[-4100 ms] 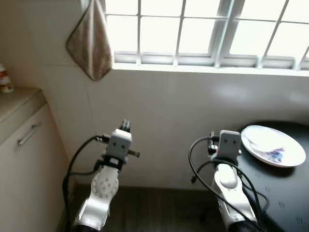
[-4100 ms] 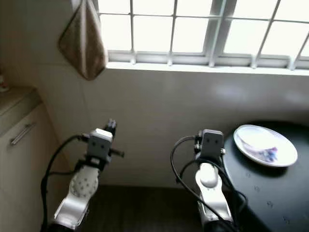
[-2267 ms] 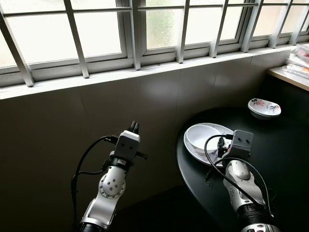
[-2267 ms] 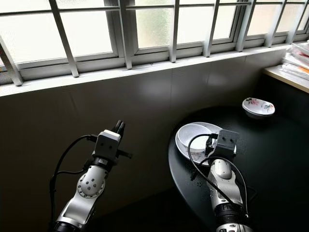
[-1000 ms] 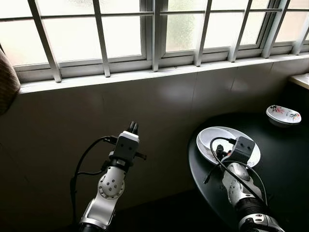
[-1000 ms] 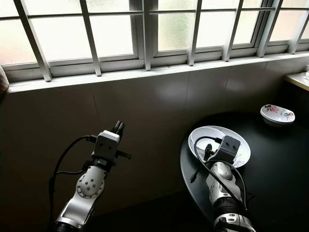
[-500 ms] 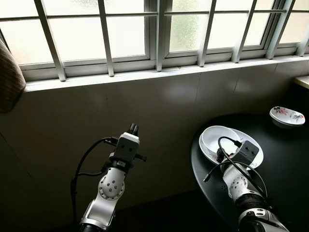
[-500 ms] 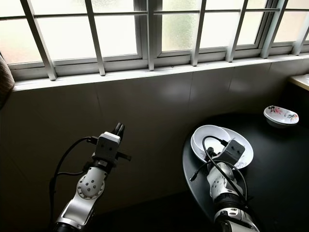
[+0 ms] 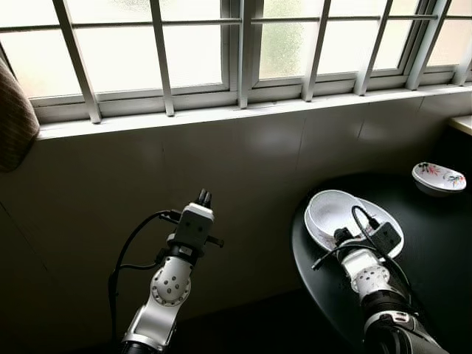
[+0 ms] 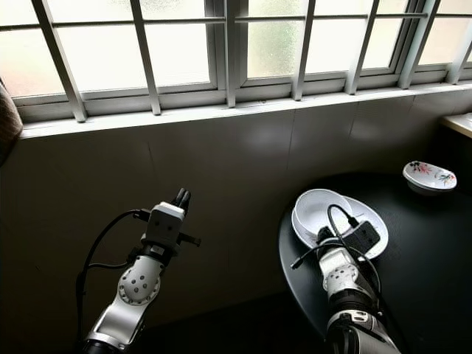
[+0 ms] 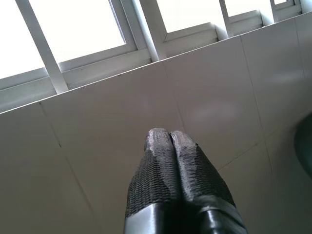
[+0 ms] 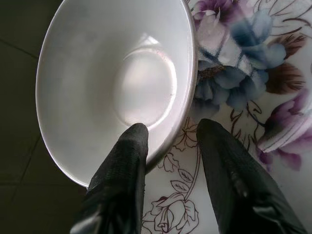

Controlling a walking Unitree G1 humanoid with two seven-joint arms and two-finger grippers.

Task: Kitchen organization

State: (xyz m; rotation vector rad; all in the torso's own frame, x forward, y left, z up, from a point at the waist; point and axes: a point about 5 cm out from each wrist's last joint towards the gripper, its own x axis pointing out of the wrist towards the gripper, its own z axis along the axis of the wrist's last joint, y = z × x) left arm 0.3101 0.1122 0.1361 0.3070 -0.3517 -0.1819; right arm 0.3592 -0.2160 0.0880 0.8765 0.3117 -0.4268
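While straddling white bowl (image 12: 117,83) rim, right hand (image 12: 168,134) parted, floral plate (image 12: 243,97) beneath.

A barred window (image 9: 221,51) runs across the top of the frame, its sill (image 9: 243,110) over a tiled wall (image 9: 243,169). A brown cloth (image 9: 15,125) hangs at the left edge. At the right edge juts a pale countertop corner (image 9: 463,122).

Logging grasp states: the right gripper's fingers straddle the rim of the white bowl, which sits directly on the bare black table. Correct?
Not quite. The right gripper does straddle the white bowl rim, but the bowl sits on a floral plate, which rests on the black table, as the right wrist view shows.
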